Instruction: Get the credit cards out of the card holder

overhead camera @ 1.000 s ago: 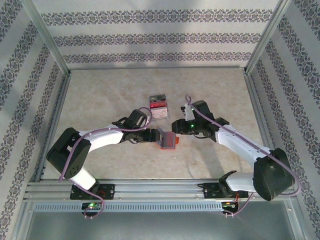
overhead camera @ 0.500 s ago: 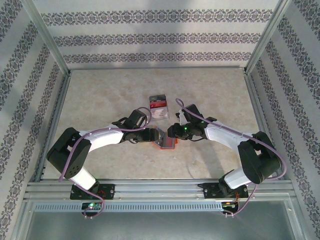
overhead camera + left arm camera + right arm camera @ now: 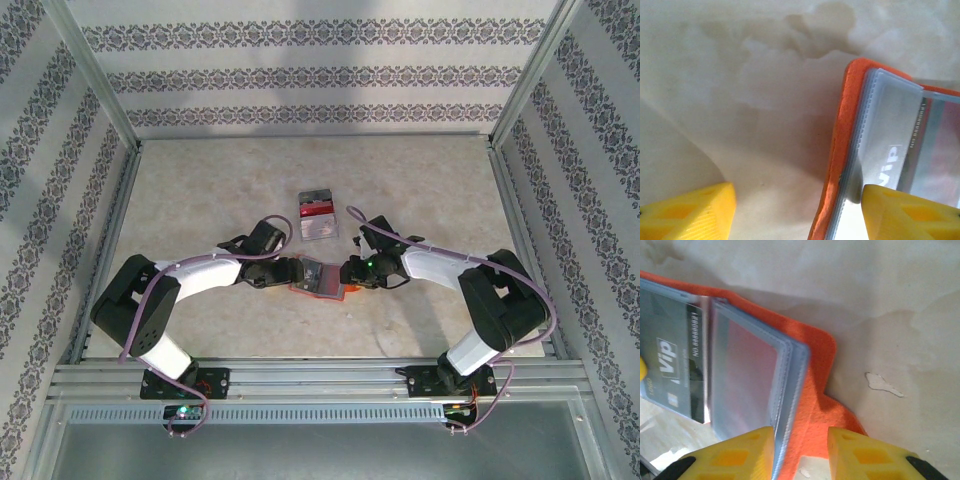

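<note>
Looking at the counter (image 3: 200,190), you have the card holder (image 3: 318,278) lying near the middle, between the two arms and just in front of a clear tray (image 3: 318,215). It is unfolded, inner side up, so the opening step looks done. The removal itself does not: a dark card marked VIP (image 3: 670,360) sits inside its clear sleeve (image 3: 750,385), and I see no card lying loose beside the holder. What the tray contains I cannot make out. Judge the job as barely past its start, with every card left to draw out.

Spread open, the holder's long axis runs across the counter from one arm toward the other. The orange cover shows along both ends, and a bulge in it, probably the snap tab, points at the right arm.

Your left gripper (image 3: 799,212) has its jaws released and wide: one finger stands over the sleeves, the other over bare counter well apart from the orange edge. Your right gripper (image 3: 800,455) has its jaws set narrowly astride the cover's edge and the sleeve stack. Whether they actually pinch it, I cannot tell.
</note>
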Controlling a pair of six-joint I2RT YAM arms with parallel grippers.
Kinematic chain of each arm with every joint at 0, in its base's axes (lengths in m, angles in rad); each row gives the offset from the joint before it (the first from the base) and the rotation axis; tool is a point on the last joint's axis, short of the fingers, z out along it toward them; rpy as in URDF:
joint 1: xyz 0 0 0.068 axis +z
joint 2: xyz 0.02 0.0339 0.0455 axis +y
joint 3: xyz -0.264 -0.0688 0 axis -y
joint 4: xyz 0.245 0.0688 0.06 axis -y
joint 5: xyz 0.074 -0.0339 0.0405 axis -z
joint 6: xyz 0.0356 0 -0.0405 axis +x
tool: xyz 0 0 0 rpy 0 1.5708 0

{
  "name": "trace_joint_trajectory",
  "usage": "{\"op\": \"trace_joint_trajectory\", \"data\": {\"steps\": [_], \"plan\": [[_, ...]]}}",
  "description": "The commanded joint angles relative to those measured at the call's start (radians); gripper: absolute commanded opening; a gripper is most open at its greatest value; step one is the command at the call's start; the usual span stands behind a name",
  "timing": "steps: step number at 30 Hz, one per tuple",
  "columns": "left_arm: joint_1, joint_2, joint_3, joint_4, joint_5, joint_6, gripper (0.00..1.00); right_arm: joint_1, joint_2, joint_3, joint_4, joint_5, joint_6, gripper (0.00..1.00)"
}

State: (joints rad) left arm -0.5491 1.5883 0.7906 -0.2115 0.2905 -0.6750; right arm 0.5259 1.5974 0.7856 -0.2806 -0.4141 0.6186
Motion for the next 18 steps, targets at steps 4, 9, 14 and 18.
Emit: {"op": "trace_joint_trajectory", "data": {"steps": [4, 9, 14, 18], "plan": [[0.02, -0.013, -0.024, -0.054, -0.003, -0.009, 0.68, -0.014, 0.03, -0.017, 0.004, 0.003, -0.036, 0.33], [0.021, -0.033, -0.027, -0.015, 0.026, 0.017, 0.69, -0.03, -0.008, -0.013, 0.037, -0.036, -0.036, 0.34], [0.039, -0.116, -0.006, -0.009, 0.042, 0.048, 0.72, -0.05, -0.05, 0.004, 0.045, -0.079, -0.033, 0.34], [0.063, -0.168, 0.022, -0.004, 0.083, 0.063, 0.73, -0.055, -0.075, 0.016, 0.051, -0.106, -0.023, 0.35]]}}
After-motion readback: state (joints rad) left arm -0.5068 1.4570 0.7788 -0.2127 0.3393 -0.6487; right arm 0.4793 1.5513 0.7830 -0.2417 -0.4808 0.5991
